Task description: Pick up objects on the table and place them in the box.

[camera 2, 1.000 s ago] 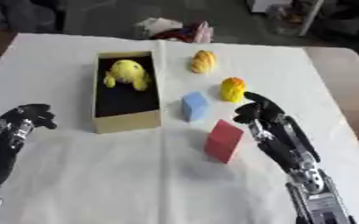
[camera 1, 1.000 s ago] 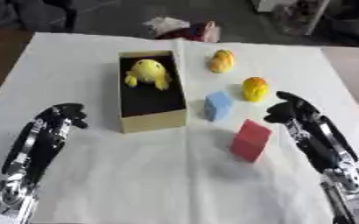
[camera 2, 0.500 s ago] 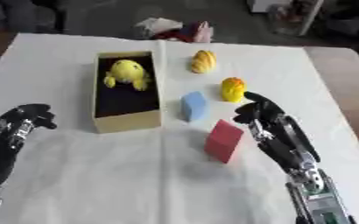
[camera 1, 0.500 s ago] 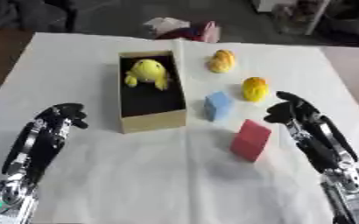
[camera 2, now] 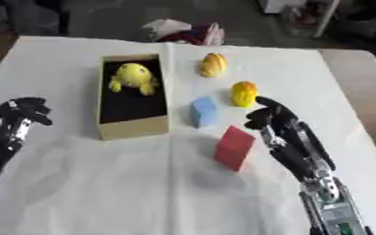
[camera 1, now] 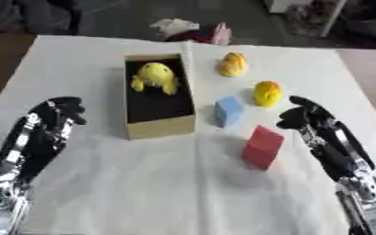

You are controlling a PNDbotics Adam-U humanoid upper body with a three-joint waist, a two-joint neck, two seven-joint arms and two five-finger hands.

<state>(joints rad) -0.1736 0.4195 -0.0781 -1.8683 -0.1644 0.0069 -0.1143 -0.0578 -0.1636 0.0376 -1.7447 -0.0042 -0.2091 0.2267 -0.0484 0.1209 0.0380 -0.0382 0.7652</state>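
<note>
A white cloth (camera 1: 183, 193) is spread over the table. The box (camera 1: 161, 128) stands left of centre, with a yellow toy (camera 1: 154, 77) inside at its 12 o'clock end. At the box's 3 o'clock lies a blue block (camera 1: 228, 111); at 4 o'clock, a red block (camera 1: 262, 147). Two yellow-orange objects (camera 1: 267, 92) lie at 2 o'clock. The left hand (camera 1: 56, 114) and the right hand (camera 1: 303, 118) are curled, holding nothing.

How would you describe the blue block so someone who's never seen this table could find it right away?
Start at the tan box in the middle of the white tablecloth. Just to its right, apart from it, sits the blue block. It is the only blue thing there: its neighbours are a red block nearer the robot and yellow-orange toys beyond.
</note>
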